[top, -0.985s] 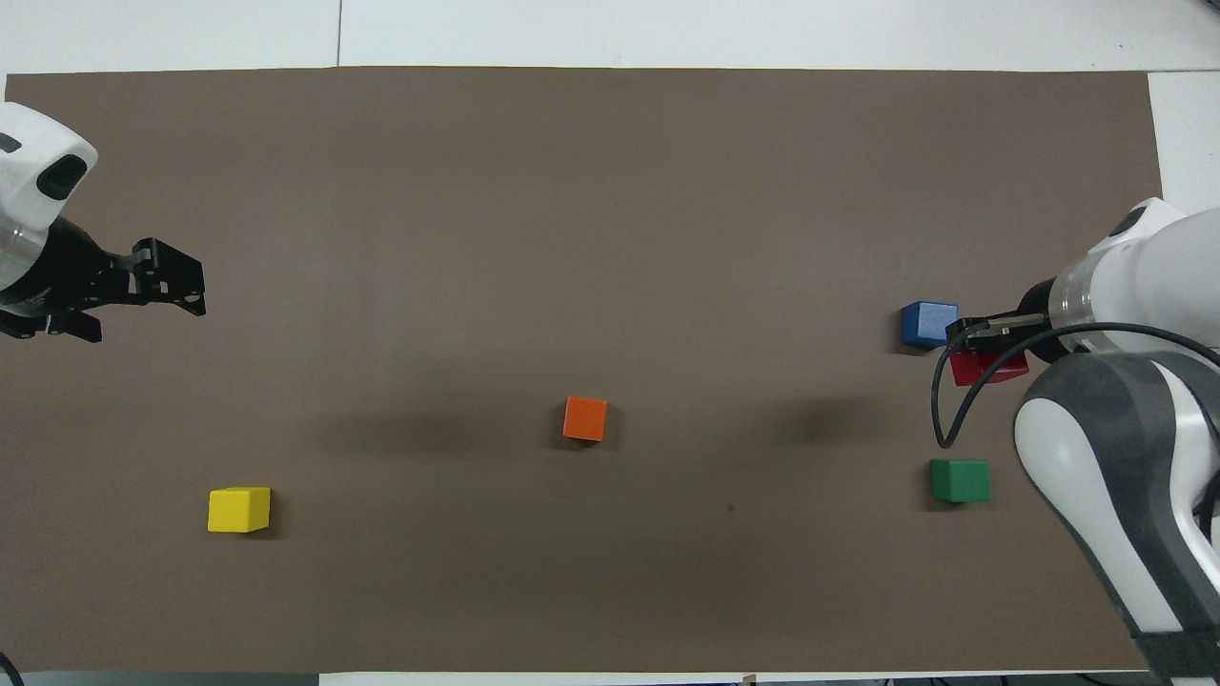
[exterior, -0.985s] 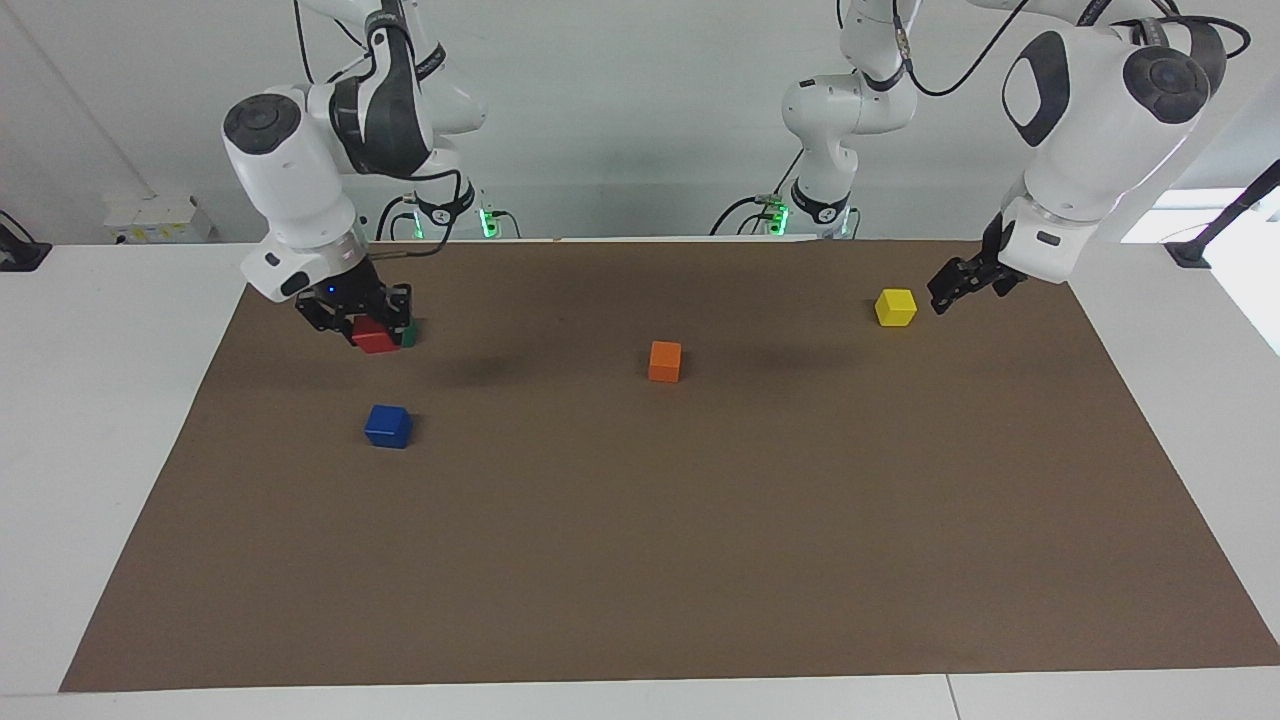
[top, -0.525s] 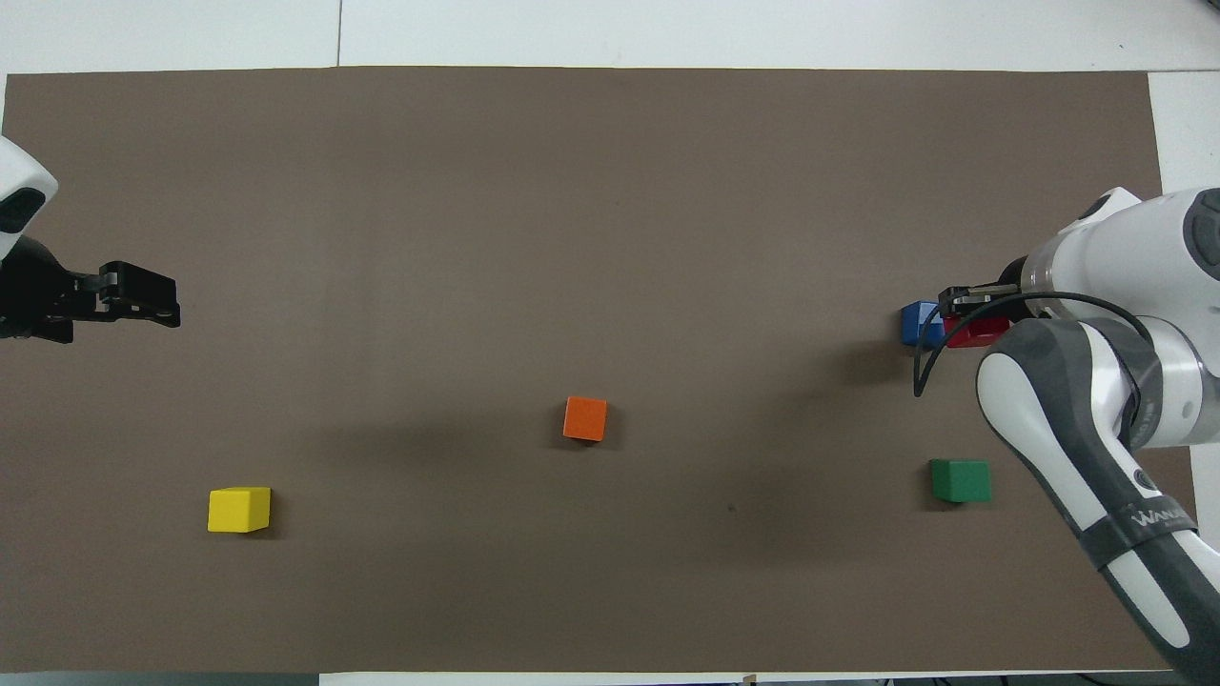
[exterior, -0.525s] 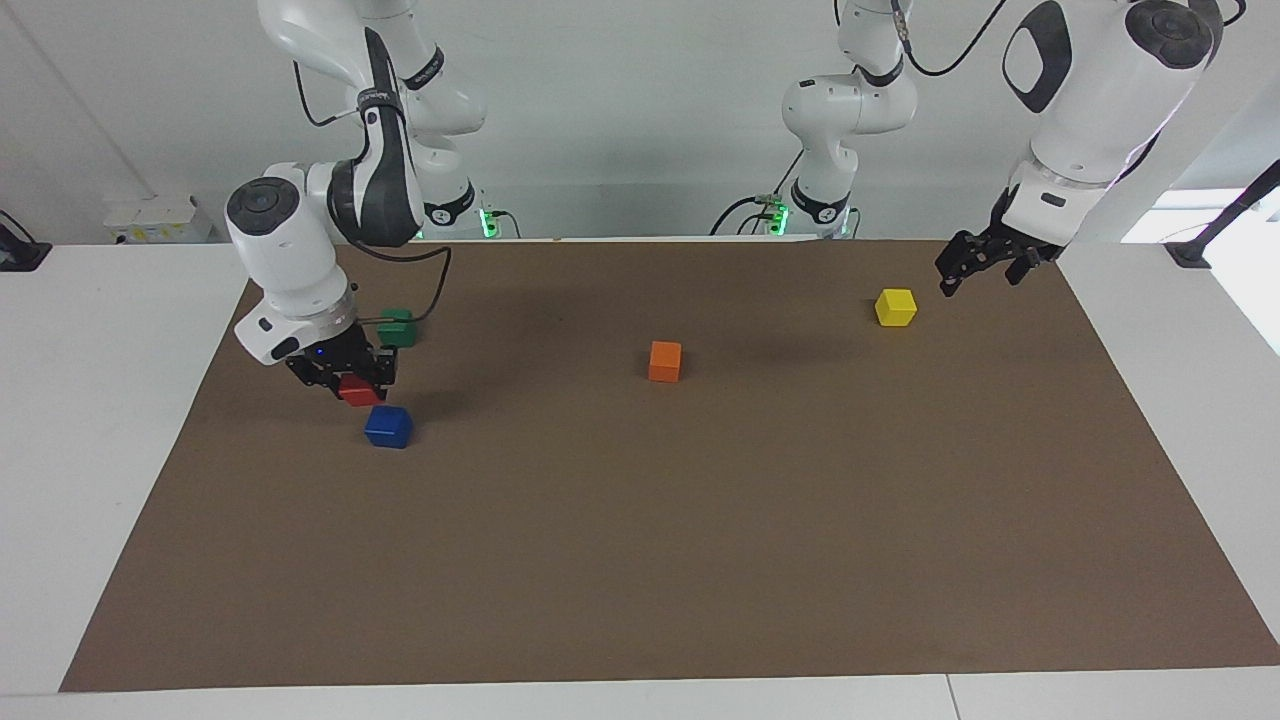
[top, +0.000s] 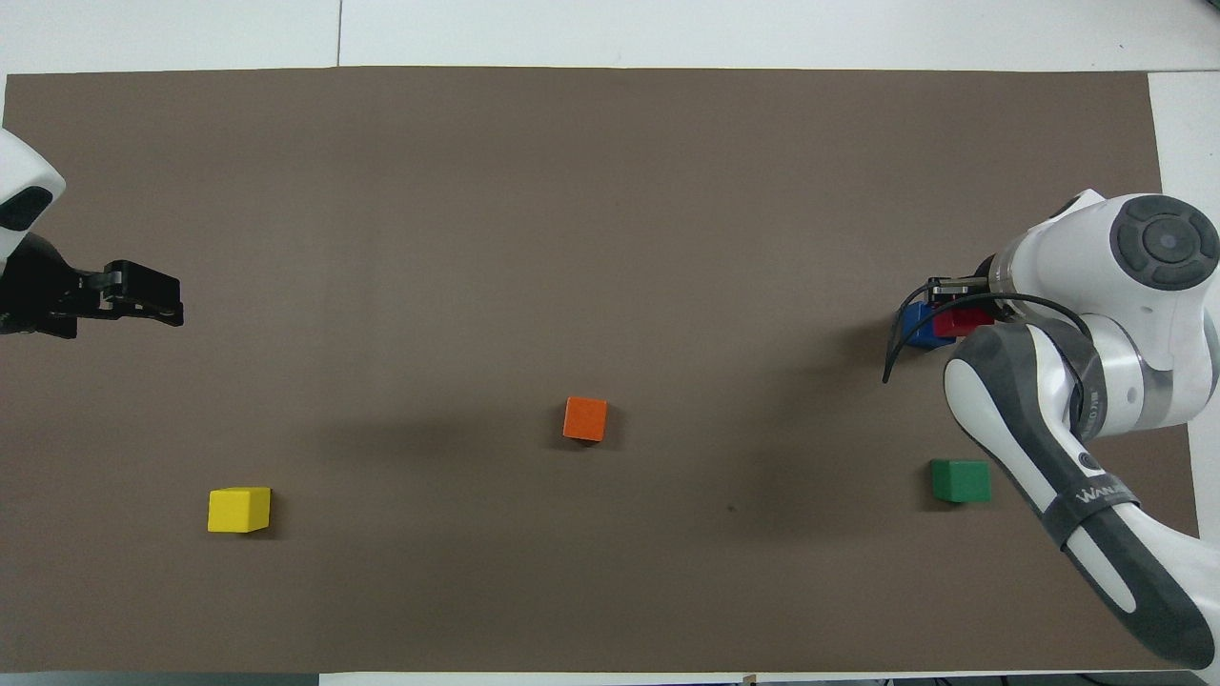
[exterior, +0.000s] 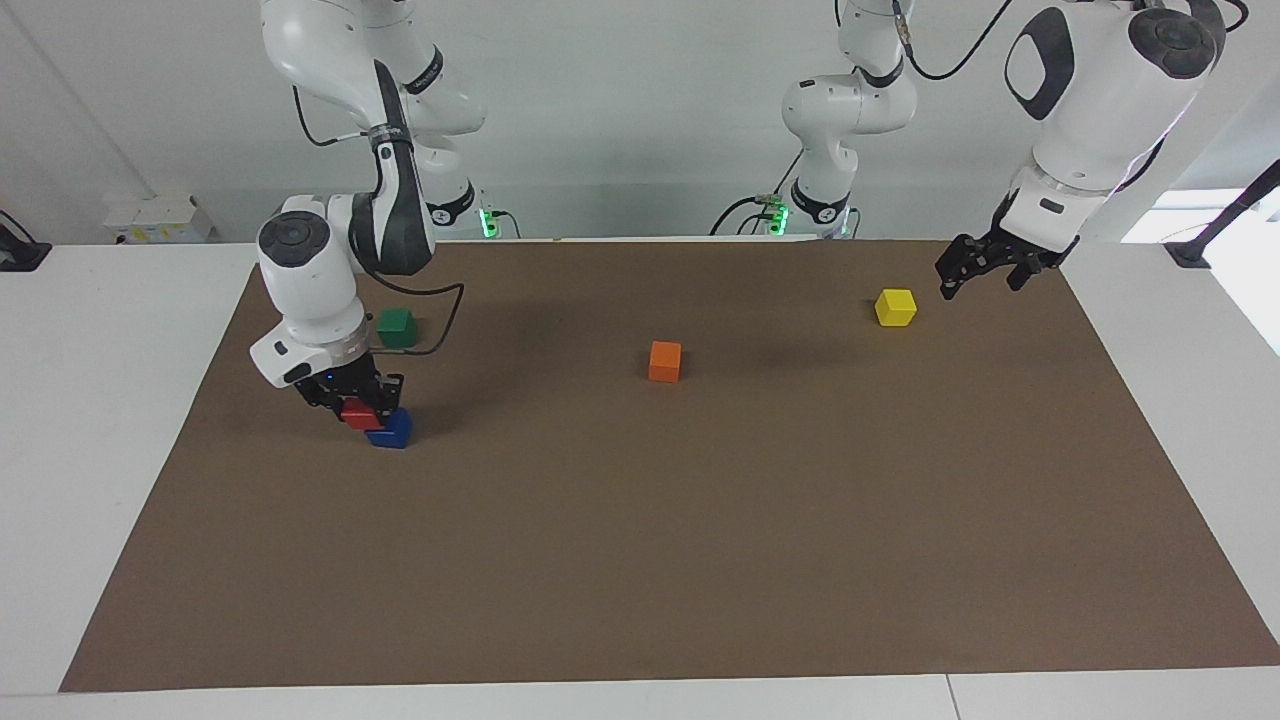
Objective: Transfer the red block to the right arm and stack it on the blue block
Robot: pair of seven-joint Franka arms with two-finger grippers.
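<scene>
My right gripper (exterior: 358, 410) is shut on the red block (exterior: 360, 413), which it holds low, partly over the blue block (exterior: 393, 430) and close above its top; I cannot tell whether they touch. In the overhead view the red block (top: 961, 322) overlaps the blue block (top: 920, 326) under my right gripper (top: 958, 307). The blue block rests on the brown mat toward the right arm's end. My left gripper (exterior: 965, 270) hangs in the air beside the yellow block (exterior: 896, 307), holding nothing; it also shows in the overhead view (top: 143, 295).
A green block (exterior: 397, 327) lies nearer to the robots than the blue block. An orange block (exterior: 665, 361) sits mid-mat. The yellow block (top: 238, 509) lies toward the left arm's end. The brown mat (exterior: 700, 560) covers the white table.
My right gripper has carried the red block from higher up beside the blue block down to partly over the blue block. My left gripper rose a little and has since stayed nearly still.
</scene>
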